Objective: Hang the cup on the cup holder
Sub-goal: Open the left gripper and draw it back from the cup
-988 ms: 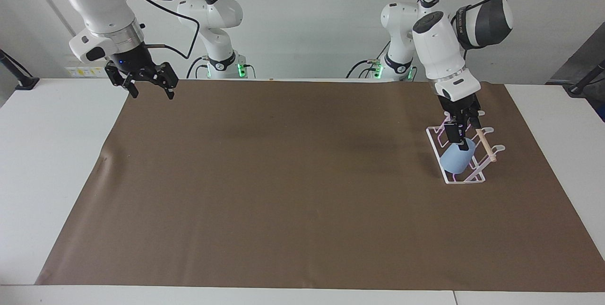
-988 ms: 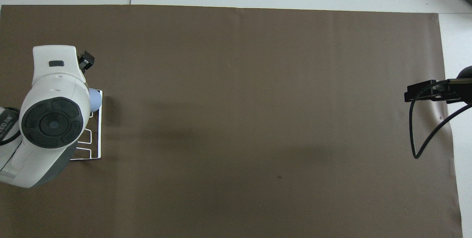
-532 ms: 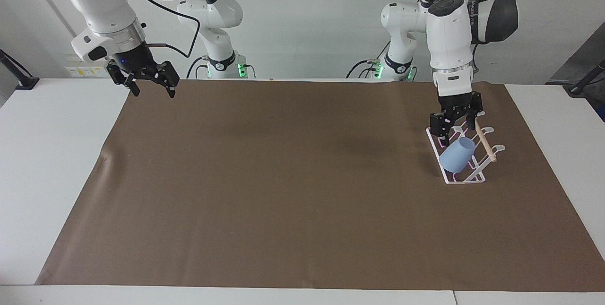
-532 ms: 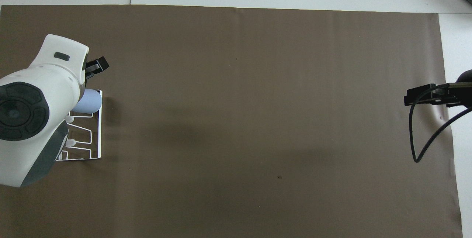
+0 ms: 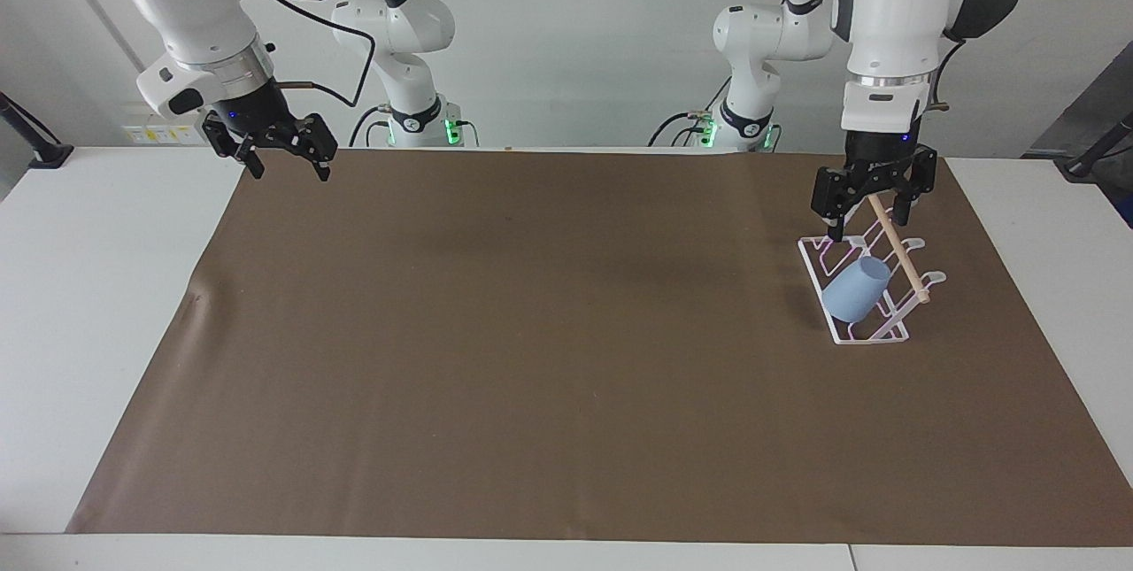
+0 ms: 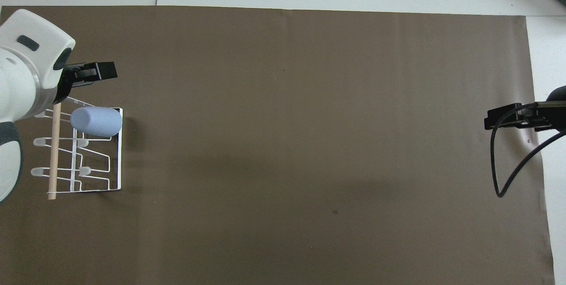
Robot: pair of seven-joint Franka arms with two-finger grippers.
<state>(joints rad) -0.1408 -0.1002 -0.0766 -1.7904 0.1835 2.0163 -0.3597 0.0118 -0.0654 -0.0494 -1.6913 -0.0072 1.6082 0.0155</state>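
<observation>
In the facing view the cup (image 5: 856,289) sits tilted on a prong of the cup holder (image 5: 863,336) at the left arm's end of the surface, and the left gripper (image 5: 871,210) hangs above the holder, fingers apart and empty; any lift away should go straight up, clear of the dowel (image 5: 898,250). In the overhead view the cup (image 6: 96,121) lies on the holder's (image 6: 116,188) farthest prong, while the right gripper (image 6: 508,118), fingers apart, waits over the mat's (image 6: 309,121) edge.

One small light blue plastic tumbler (image 5: 855,289) (image 6: 96,121) sits on one white wire rack (image 5: 863,334) (image 6: 114,188) — the only cup and the only rack on the table. The rack carries one light wooden dowel (image 5: 903,254) (image 6: 54,152). One brown mat (image 5: 566,350) (image 6: 309,121) covers the table — and two black two-finger grippers are up over it, the left gripper (image 5: 872,196) (image 6: 90,72) and the right gripper (image 5: 276,150) (image 6: 508,115).
</observation>
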